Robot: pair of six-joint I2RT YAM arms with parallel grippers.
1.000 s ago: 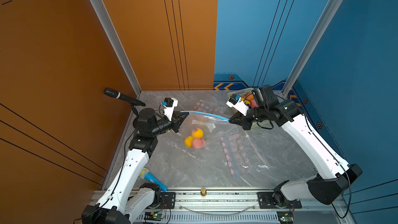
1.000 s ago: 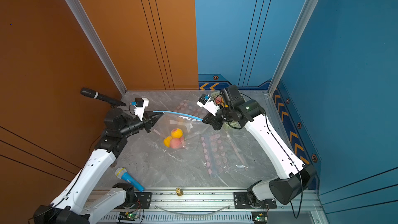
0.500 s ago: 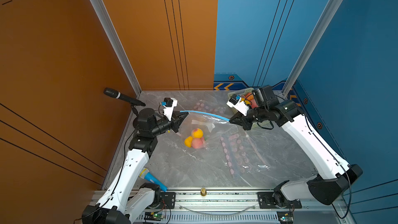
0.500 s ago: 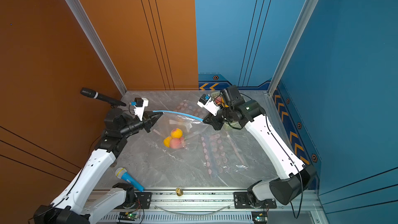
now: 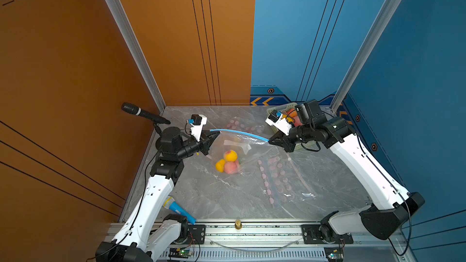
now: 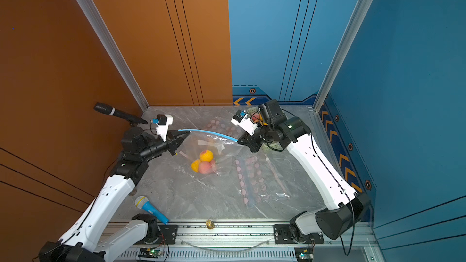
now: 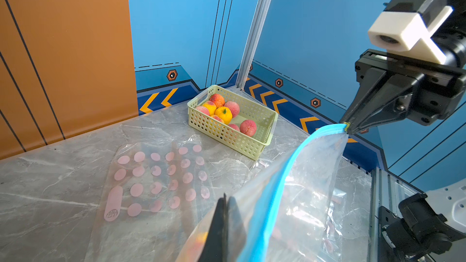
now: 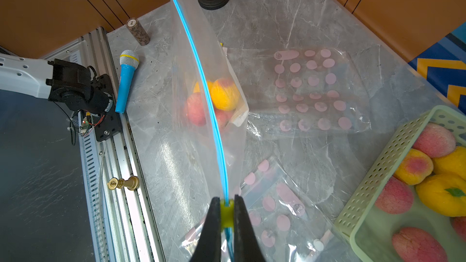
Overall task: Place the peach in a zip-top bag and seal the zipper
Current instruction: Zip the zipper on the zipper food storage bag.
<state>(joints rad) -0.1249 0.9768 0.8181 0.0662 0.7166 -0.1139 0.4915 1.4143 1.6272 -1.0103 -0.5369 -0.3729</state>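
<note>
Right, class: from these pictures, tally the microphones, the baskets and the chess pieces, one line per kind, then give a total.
Microphones: 2 (black microphone, blue toy microphone)
Baskets: 1 (green basket)
Chess pieces: 1 (gold chess piece)
Total: 4

I've got the bag (image 5: 252,147), clear plastic, hanging stretched between the left fingers (image 5: 212,137) and the right fingers (image 5: 276,140). Its blue zipper (image 5: 237,133) runs along the top in a shallow arc. In the right wrist view the zipper reads as one closed line, with its yellow-green slider (image 8: 226,214) pinched at the right end. Low in the bag a pink peach (image 5: 230,168) sits bunched with two yellow-orange peaches (image 5: 230,155). Whether the bottom touches the surface (image 5: 227,197) I can't tell.
</note>
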